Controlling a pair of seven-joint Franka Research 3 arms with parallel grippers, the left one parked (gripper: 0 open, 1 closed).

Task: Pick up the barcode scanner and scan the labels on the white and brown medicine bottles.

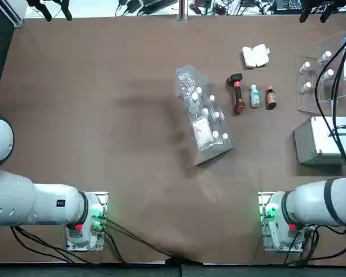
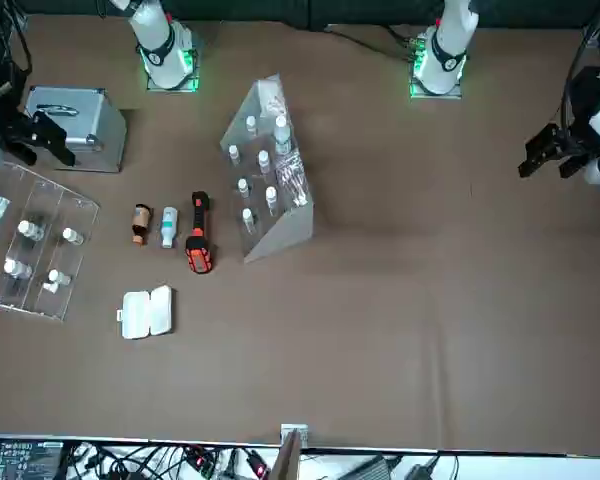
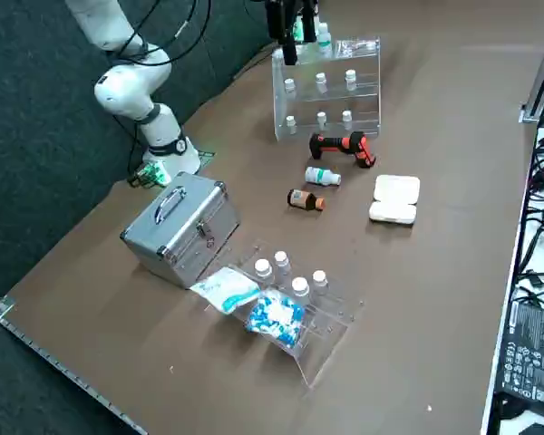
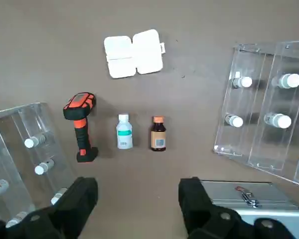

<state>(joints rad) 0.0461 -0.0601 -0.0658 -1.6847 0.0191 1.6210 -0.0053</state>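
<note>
Over the table [image 4: 139,169], my right gripper [image 4: 139,186] is cut off by the wrist view's edge; print on the white bottle [image 4: 124,132] and brown bottle [image 4: 158,134] is illegibly small.

The tabletop [image 1: 132,190] looks smooth and matt. The barcode scanner [image 4: 81,127] has a plastic body in dull black and red-orange. Both racks [image 4: 37,149] [image 4: 269,109] are glossy clear plastic; the case [image 3: 183,227] shows brushed-looking metal, and the open pillbox [image 4: 134,54] smooth white plastic.

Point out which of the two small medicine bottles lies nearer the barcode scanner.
The white bottle with the green-banded label: it lies between the scanner and the brown bottle.
</note>
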